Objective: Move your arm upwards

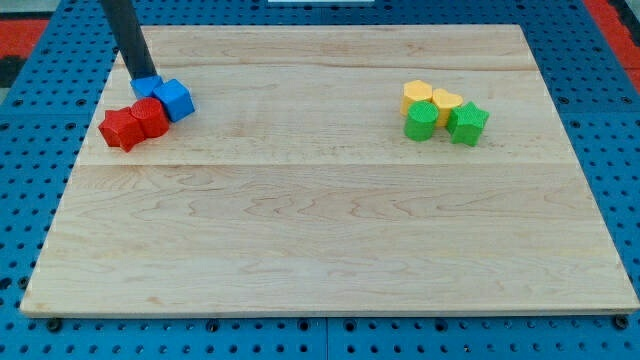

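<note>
My tip (142, 77) is at the view's upper left, touching the top of a blue block (147, 87). A second blue block, a cube (175, 99), sits just right of it. Two red blocks lie below and left: one (152, 117) against the blue ones, the other, star-like (121, 129), further left. At the view's right sit two yellow blocks (418, 95) (446, 102) with two green blocks in front of them, one (421, 121) on the left and one (467, 123) on the right.
The wooden board (320, 230) lies on a blue perforated table (620, 120). The dark rod (125, 35) slants up out of the view's top left.
</note>
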